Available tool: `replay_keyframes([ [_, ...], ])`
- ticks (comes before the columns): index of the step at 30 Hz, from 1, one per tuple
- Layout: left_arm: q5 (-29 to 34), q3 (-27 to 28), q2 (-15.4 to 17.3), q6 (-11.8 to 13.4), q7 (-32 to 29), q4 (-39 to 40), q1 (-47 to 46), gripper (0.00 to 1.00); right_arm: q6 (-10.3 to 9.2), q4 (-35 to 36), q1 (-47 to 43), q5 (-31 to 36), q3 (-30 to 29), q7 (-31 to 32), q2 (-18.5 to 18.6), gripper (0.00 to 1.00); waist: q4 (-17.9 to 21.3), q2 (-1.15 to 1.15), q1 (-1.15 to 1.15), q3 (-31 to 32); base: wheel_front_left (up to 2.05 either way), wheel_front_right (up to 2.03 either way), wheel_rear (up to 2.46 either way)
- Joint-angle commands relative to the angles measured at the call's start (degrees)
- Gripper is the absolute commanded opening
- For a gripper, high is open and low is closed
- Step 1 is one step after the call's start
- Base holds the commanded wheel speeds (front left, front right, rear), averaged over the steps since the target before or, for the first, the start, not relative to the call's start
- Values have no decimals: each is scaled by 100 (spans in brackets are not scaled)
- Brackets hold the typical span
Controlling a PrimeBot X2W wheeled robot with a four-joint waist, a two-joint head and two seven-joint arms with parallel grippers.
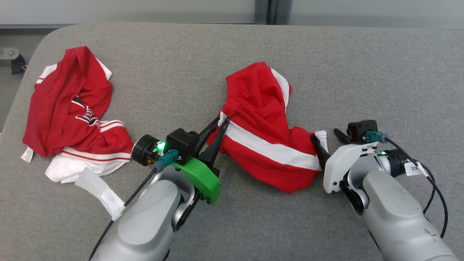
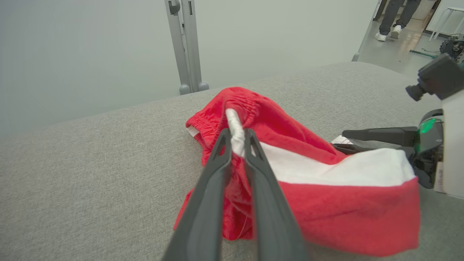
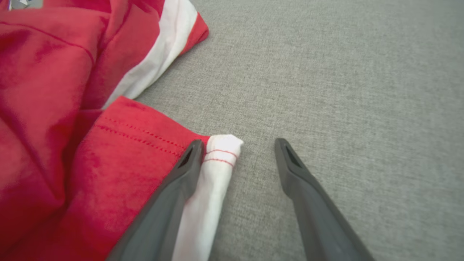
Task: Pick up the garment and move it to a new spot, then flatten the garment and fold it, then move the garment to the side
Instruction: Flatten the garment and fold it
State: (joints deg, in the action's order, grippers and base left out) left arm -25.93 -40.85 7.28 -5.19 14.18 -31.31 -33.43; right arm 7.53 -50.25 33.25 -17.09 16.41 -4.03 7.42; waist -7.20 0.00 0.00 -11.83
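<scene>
Left fingers (image 2: 212, 181) seemingly pinch garment (image 2: 326, 206).

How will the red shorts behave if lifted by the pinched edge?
Probably floppy: the shorts lie crumpled in soft folds. Likely light: the left gripper holds them by a thin pinch. The rest would probably sag.

The garment (image 1: 261, 134) lies midway on the padded table (image 1: 362, 65). Well apart to its left lies what seems a shirt (image 1: 72, 112). The left gripper (image 1: 223, 119) meets the garment's left edge, the right gripper (image 1: 324, 134) its right.
</scene>
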Motion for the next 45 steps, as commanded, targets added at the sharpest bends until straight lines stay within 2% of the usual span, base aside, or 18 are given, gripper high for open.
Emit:
replay_keyframes([
  [1,-19,-2,27,28,11,27,78,0,-8,-107,46,-68,83,65,-3,100,-2,0,0,2,0,0,0],
  [14,-84,13,158,151,34,-55,173,0,-7,-329,-89,-558,834,223,33,100,151,0,0,182,0,0,0],
  [16,-85,15,170,164,37,-66,184,0,-7,-331,-108,-629,936,241,53,25,175,0,0,208,0,0,0],
  [17,-86,15,176,163,38,-74,187,0,-7,-324,-104,-652,988,244,66,0,183,0,0,220,0,0,0],
  [24,-123,-1,212,187,47,-107,204,0,-8,-209,-27,-998,1165,18,172,0,224,0,0,297,0,0,0],
  [29,-130,26,278,225,57,-86,225,0,-8,-323,99,-1128,1019,-247,242,0,220,0,0,364,0,0,0],
  [38,-157,332,502,388,90,253,92,0,-9,-498,476,-1228,122,-897,356,0,386,0,0,655,0,0,0],
  [42,-99,553,579,529,102,600,41,0,-11,-245,677,-955,-415,-1081,313,0,517,0,0,852,0,0,0],
  [45,-113,824,538,655,107,1001,32,0,-11,204,783,-566,-918,-1122,244,0,624,0,0,1007,0,0,0],
])
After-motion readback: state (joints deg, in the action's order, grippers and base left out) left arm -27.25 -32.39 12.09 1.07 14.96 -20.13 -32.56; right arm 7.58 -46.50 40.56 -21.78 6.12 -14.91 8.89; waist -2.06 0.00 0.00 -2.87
